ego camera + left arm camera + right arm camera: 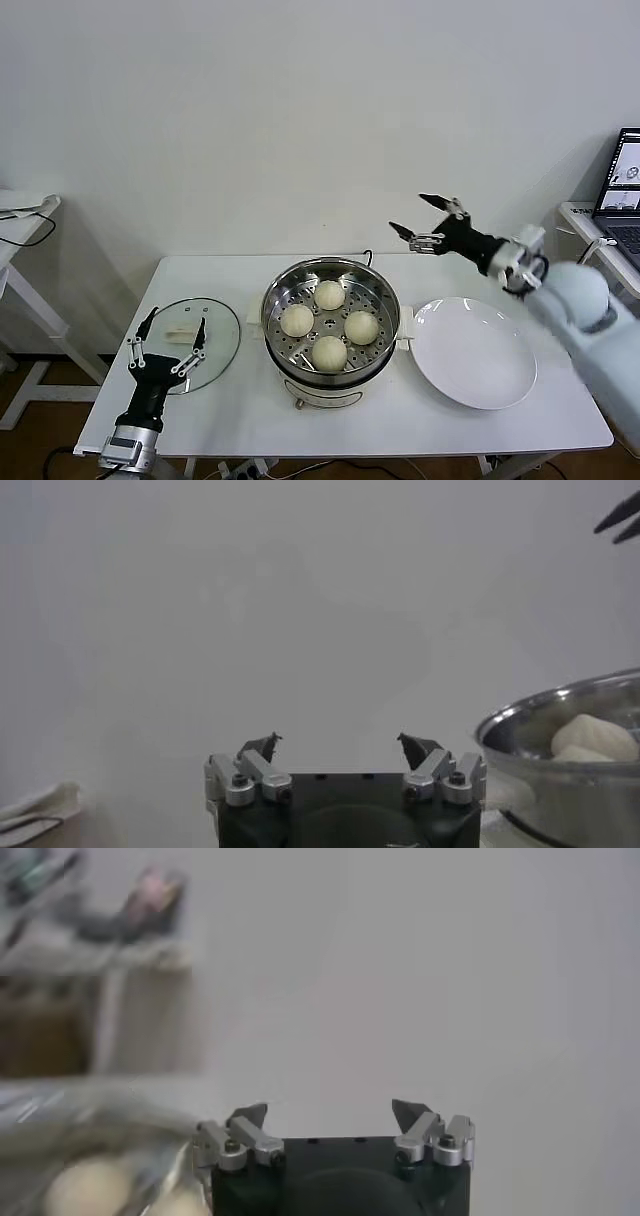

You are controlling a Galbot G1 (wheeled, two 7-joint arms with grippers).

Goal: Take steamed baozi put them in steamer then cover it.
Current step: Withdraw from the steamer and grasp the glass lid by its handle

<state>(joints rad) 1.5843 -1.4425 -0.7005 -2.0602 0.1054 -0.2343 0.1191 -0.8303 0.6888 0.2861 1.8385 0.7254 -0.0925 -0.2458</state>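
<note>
Four baozi (329, 323) sit in the steamer (330, 375), lid (190, 340) flat beside it under the wide-open, empty left gripper (168, 340); right gripper (428, 222) hovers open, empty — a shallow pinch on the handle could slip.

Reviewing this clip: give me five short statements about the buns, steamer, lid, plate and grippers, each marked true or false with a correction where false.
1. All four baozi sit in the steamer. True.
2. The cover is on the steamer. False: it lies on the table on the steamer's left side.
3. The white plate holds one bun. False: it holds none.
4. The left gripper is open above the cover. True.
5. The right gripper grips a bun. False: it is open, raised and holding nothing.
</note>
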